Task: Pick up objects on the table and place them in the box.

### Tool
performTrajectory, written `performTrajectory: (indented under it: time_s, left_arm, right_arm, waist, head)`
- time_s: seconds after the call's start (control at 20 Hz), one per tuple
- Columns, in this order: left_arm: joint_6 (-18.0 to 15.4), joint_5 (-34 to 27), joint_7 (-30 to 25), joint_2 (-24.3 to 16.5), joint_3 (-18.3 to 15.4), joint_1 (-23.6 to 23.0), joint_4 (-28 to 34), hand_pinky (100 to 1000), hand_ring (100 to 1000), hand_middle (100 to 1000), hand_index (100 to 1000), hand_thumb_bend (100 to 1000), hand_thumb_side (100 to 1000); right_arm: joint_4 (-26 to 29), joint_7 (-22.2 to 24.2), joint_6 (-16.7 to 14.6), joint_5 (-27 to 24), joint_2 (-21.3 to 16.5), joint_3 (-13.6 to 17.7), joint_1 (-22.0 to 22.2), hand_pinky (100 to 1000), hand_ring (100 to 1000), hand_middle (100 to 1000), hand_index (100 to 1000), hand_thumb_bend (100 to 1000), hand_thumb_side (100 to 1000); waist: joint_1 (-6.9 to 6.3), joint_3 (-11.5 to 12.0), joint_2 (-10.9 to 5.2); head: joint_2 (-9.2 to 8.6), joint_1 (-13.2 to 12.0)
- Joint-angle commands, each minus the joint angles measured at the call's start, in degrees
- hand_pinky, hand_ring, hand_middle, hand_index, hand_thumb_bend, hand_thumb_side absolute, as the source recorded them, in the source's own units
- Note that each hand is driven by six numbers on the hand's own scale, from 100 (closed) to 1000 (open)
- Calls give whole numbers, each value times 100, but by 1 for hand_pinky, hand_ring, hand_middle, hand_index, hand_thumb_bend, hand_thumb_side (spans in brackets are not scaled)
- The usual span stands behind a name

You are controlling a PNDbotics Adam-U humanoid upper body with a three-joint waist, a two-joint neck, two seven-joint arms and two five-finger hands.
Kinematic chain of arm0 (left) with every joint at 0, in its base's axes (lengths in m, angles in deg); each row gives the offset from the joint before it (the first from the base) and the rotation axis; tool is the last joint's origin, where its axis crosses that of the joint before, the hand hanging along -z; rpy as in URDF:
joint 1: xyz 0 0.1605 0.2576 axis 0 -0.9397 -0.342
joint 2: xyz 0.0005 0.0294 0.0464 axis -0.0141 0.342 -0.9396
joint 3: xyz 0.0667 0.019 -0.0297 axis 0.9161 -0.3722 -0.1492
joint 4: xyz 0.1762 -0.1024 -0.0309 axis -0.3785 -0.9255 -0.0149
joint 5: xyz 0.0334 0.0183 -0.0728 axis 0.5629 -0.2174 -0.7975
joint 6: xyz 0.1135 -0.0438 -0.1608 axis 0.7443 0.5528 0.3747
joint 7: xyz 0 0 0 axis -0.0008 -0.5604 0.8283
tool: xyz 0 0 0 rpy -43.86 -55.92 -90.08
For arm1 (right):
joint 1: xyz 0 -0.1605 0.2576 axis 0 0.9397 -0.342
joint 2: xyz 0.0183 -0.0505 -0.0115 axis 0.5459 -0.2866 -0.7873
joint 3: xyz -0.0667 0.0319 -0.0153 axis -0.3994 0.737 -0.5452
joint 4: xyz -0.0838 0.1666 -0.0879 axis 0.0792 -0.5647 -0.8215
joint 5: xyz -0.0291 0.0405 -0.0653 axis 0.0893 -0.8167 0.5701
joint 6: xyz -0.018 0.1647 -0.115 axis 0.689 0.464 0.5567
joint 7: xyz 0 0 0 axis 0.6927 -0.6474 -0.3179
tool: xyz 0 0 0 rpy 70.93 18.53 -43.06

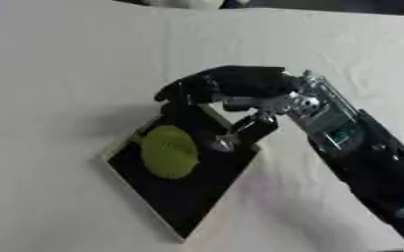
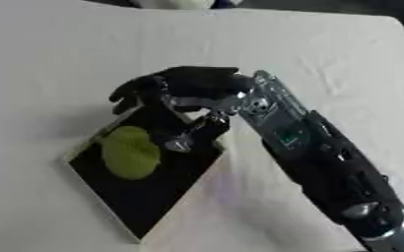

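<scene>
A shallow black box (image 1: 188,197) with a pale rim lies askew on the white table, one corner pointing toward me. Inside its left half rests a round yellow-green object (image 1: 168,151). My right hand (image 1: 236,81) hangs over the box's far right corner, its arm coming in from the lower right. The fingers (image 1: 178,91) droop in a relaxed curve toward the left, and the thumb (image 1: 253,129) points down into the box. Nothing shows between fingers and thumb. The hand hides the box's far corner. My left hand is in neither view.
A white cloth (image 1: 59,74) covers the table on every side of the box. The table's far edge (image 1: 326,12) runs along the top, with dark floor beyond it at the upper right.
</scene>
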State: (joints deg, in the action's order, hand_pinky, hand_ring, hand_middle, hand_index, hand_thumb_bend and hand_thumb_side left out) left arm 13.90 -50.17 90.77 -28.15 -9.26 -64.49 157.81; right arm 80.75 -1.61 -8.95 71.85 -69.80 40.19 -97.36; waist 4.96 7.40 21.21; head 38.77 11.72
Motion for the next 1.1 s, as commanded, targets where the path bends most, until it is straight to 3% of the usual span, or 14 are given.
performTrajectory:
  time_s: [0.05, 0.35, 0.7, 1.1]
  left_arm:
    - [8, 0, 7, -108, -17, 31, 110, 496, 609, 626, 657, 100, 462]
    - [5, 5, 24, -108, -27, 28, 110, 496, 609, 626, 657, 100, 462]
    - [-3, 46, 85, -132, -76, -24, 110, 496, 608, 626, 657, 100, 461]
    - [-16, 81, 143, -143, -111, -35, 110, 496, 608, 626, 657, 100, 461]
  right_arm:
    - [305, 455, -579, -233, -190, 252, -108, 854, 905, 938, 935, 100, 138]
    - [511, 260, -388, -628, -250, 694, -67, 823, 869, 898, 912, 100, 100]
    - [802, -355, 222, -1249, -502, 1687, 134, 784, 821, 839, 871, 100, 100]
    - [1143, -1109, 976, -2003, -710, 2912, 741, 748, 777, 785, 826, 100, 100]
  waist:
    - [-50, -11, -144]
    - [-56, -34, -143]
    - [-84, -160, -153]
    - [-103, -223, -128]
  head:
    - [12, -6]
    - [9, -46]
    - [-8, -182]
    - [-45, -274]
